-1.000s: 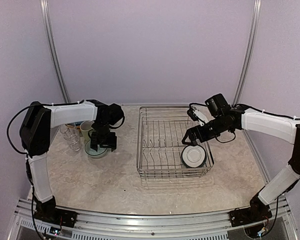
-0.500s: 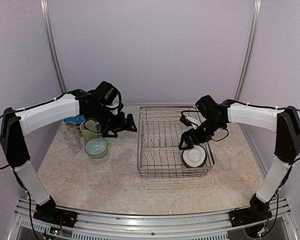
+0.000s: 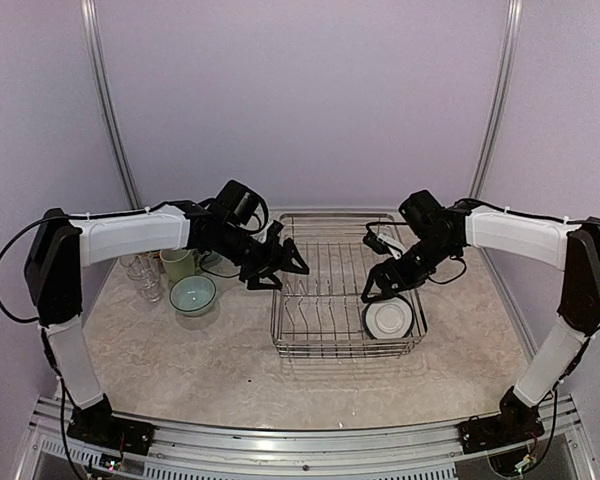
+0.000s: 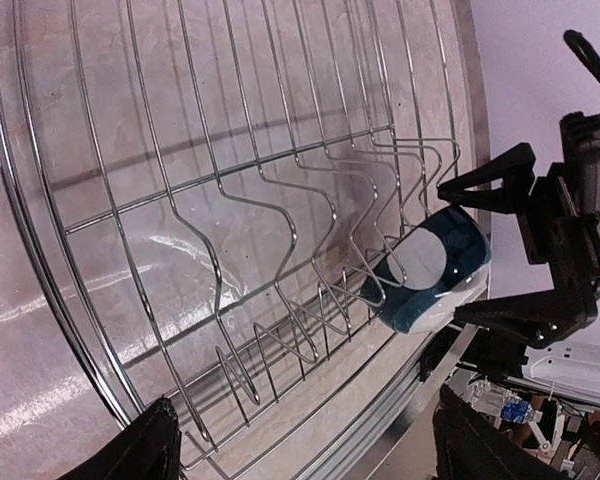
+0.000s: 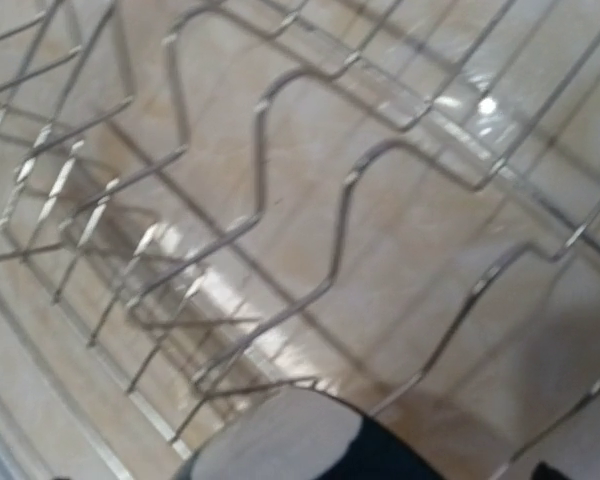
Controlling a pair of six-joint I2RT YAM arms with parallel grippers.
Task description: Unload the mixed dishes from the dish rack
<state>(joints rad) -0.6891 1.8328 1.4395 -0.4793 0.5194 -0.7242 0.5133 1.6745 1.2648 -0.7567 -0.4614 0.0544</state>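
The silver wire dish rack [image 3: 325, 285] stands mid-table. One dark blue dish with a white middle [image 3: 388, 318] leans in its front right corner. My right gripper [image 3: 385, 287] is open just above that dish. In the left wrist view its black fingers [image 4: 492, 186] stand on either side of the dish [image 4: 430, 272]; I cannot tell if they touch it. My left gripper [image 3: 282, 264] is open and empty over the rack's left rim, its fingertips [image 4: 155, 450] wide apart. The right wrist view shows rack wires [image 5: 280, 210] and the dish's top [image 5: 280, 440].
Left of the rack stand a pale green mug [image 3: 180, 264], a light blue bowl [image 3: 193, 295] and clear glasses [image 3: 140, 273]. Metal rails run along the near table edge [image 3: 300, 440]. The two grippers face each other across the rack.
My left arm has left the light blue bowl and swung right to the rack's left rim. My right gripper has stayed over the blue dish.
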